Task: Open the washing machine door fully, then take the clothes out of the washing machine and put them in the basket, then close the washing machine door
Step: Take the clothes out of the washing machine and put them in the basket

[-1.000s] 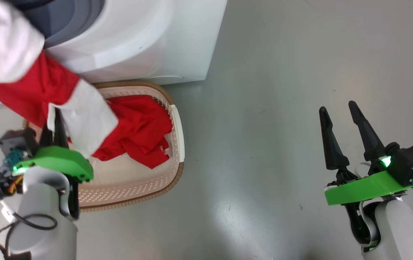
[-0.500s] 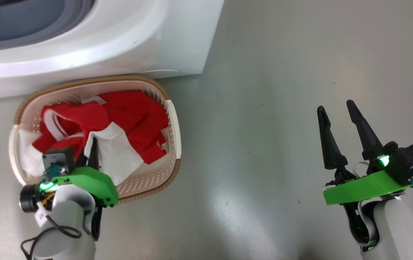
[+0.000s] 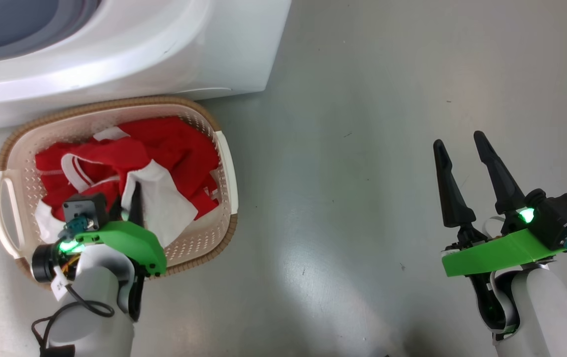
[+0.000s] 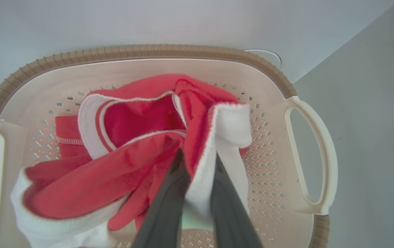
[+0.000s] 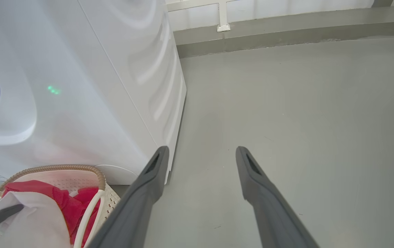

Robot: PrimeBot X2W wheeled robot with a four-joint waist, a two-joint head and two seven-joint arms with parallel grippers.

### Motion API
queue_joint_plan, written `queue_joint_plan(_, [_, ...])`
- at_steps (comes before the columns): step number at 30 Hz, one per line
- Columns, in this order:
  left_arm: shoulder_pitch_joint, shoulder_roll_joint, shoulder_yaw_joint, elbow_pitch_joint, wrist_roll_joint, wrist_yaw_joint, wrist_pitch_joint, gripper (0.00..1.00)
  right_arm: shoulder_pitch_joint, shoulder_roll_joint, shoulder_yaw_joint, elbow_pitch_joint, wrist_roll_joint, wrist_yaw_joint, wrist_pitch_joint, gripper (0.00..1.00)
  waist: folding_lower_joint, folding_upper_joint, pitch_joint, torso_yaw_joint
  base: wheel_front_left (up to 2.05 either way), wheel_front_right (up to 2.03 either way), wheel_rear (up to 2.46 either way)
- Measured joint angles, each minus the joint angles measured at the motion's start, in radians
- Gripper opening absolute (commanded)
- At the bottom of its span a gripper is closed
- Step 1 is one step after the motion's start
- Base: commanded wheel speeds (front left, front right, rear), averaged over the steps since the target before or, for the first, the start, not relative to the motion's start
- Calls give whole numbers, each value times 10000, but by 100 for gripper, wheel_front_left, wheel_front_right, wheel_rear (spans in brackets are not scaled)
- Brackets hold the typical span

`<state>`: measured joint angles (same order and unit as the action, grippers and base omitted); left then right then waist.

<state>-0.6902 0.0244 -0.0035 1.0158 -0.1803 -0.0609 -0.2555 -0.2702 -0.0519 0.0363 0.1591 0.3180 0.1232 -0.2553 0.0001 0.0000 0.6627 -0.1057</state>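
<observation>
Fingers (image 4: 166, 213) of the left hand (image 4: 198, 162) pinch a white bit of the clothes (image 4: 131, 120). A second ago the clothes hung up high; now they lie in the basket (image 4: 131, 51) by the washer (image 3: 164, 49). Next, let go. The right hand (image 3: 457, 140) waits, fingers apart.

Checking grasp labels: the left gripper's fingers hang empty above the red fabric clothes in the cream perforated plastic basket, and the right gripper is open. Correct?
No. The left wrist view shows the left gripper shut on a white fold of the red fabric clothes in the cream perforated plastic basket. The right gripper is open, as stated.
</observation>
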Motion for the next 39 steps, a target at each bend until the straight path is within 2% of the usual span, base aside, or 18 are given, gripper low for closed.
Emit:
queue_joint_plan(17, [244,-2,619,-395,31,-15,0,100,16,0,-42,127,61,0,0,100,-1,0,-655,163,0,0,0])
queue_joint_plan(24, [930,-6,769,-1532,77,-31,0,100,321,2,-207,232,54,0,0,100,-1,0,-1344,317,0,0,0])
queue_joint_plan(39, [2686,0,961,-4205,146,-368,-2,100,1449,-61,-533,391,-31,0,0,100,0,0,-3092,604,0,0,0])
